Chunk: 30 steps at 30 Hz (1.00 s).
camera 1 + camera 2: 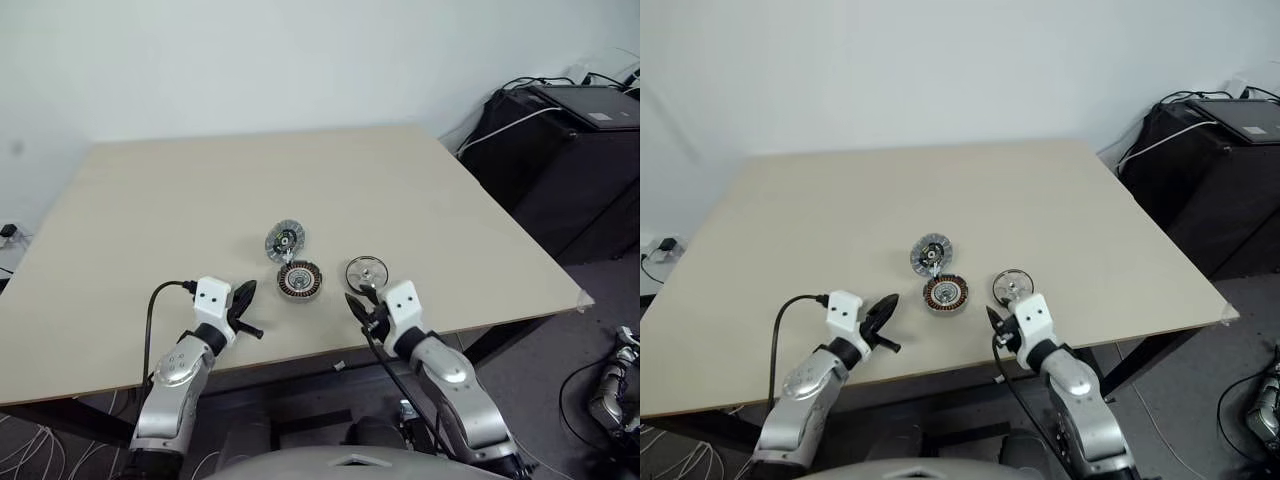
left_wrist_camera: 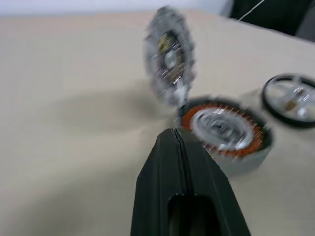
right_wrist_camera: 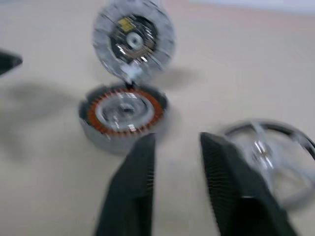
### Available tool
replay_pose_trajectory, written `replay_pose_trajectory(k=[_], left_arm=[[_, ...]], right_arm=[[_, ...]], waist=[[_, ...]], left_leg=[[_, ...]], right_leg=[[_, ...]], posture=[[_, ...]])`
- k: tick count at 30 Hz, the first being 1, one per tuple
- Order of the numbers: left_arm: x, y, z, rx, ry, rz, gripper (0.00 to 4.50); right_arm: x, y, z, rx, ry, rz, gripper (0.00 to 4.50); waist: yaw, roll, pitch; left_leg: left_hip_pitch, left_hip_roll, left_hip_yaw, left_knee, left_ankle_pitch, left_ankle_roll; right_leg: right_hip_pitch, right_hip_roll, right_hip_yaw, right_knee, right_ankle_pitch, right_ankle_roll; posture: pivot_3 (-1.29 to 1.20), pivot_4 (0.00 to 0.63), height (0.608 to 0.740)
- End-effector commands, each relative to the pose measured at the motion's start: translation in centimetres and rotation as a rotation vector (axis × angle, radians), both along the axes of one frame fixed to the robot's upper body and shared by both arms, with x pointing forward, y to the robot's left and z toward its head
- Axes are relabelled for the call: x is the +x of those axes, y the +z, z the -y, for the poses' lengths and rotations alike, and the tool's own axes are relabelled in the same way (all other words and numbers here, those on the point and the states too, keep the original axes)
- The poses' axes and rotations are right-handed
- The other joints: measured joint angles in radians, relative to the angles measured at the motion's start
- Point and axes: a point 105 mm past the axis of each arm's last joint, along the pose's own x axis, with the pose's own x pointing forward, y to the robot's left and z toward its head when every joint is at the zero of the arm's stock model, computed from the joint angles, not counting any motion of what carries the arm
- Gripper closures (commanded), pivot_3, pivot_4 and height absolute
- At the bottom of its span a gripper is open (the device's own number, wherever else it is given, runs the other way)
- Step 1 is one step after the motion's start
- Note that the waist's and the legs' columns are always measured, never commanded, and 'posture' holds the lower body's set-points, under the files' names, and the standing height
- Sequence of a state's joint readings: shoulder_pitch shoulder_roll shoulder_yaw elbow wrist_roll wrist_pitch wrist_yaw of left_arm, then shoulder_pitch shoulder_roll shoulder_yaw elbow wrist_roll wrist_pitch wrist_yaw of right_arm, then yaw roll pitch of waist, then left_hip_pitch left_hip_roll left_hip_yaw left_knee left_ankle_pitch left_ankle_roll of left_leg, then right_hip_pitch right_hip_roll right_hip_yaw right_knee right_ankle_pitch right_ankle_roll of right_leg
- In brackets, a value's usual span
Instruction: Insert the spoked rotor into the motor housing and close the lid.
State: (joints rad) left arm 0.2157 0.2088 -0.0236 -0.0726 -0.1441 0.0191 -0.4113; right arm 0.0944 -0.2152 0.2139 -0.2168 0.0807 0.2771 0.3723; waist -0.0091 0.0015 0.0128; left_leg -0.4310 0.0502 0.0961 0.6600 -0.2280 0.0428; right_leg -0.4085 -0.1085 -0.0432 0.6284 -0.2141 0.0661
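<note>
Nearest the robot, the left hand hovers over the near edge of the table with its fingers pressed together and nothing between them, left of the parts. The right hand has its fingers a narrow gap apart and empty, its tips just short of the spoked rotor. The rotor lies flat on the table, just right of the motor housing and apart from it, so by my reading the insertion is not yet done. The housing sits open, its coppery windings showing around a silvery centre. Behind it the lid stands tilted up, its lower edge touching the housing's far rim, so closing is also left. Both wrist views are blurred: I cannot tell whether the lid is hinged to the housing or merely leaning, nor what the silvery part inside the housing is.
</note>
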Motion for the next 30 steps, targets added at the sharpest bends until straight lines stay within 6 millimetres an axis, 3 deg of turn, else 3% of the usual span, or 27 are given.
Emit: replay_pose_trajectory(k=[1, 2, 14, 30], left_arm=[[0.0, 1.5, -0.2, 0.047, 0.007, 0.099, 4.50], [-0.2, 1.3, -0.2, 0.043, 0.011, 0.097, 4.50], [-1.9, 0.6, 0.9, 0.019, 0.015, 0.084, 4.50], [-2.0, 0.4, 1.2, 0.017, 0.001, 0.074, 4.50]], right_arm=[[1.4, 1.2, -1.5, -0.018, 0.049, 0.030, 4.27], [1.7, 1.2, -2.0, -0.025, 0.063, 0.027, 4.47], [3.0, -0.1, -6.2, -0.104, 0.247, -0.092, 4.47], [4.5, -1.4, -7.2, -0.178, 0.284, -0.181, 4.47]], waist=[[0.000, 0.000, 0.000], [-0.001, 0.000, 0.000], [-0.004, 0.002, 0.001], [-0.007, 0.003, 0.002]], left_leg=[[0.000, 0.000, 0.000, 0.000, 0.000, 0.000], [0.000, 0.000, 0.000, 0.000, 0.000, 0.000], [0.000, 0.002, 0.003, 0.000, 0.000, 0.000], [0.000, 0.003, 0.005, -0.002, 0.000, 0.000]], right_leg=[[0.000, 0.000, 0.000, 0.000, 0.000, 0.000], [0.000, 0.000, 0.000, 0.000, 0.000, 0.000], [-0.001, 0.001, 0.000, 0.000, 0.000, 0.000], [-0.003, 0.002, 0.000, 0.000, 0.001, -0.001]], posture=[[0.00, 0.000, 0.740], [0.00, 0.000, 0.740], [0.00, 0.000, 0.740], [0.00, 0.000, 0.740]])
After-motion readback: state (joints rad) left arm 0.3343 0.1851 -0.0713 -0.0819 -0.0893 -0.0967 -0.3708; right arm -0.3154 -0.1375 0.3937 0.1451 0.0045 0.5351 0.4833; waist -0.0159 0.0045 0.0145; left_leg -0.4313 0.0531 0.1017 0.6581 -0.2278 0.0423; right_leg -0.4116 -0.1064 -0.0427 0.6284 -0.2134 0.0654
